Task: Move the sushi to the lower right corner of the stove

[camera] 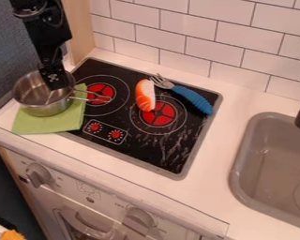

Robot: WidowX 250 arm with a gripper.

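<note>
Oven knobs (40,175) sit nearest you. Your sushi (144,95) overlaps a burner (160,115); at the pot (43,108), the gripper's (56,85) jaws: you can't tell their state.

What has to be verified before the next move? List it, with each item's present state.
1. Orange-and-white toy sushi on the black stovetop: ok.
2. Sushi at the stovetop's lower right corner: not ok; it lies at the upper-left part of the right burner.
3. Black two-finger gripper over the sushi: not ok; it is at the round steel pot.
4. Gripper free of the pot: cannot tell; they overlap in view.
5. Sushi free of the blue-handled fork: cannot tell; the tines are right beside it.
</note>
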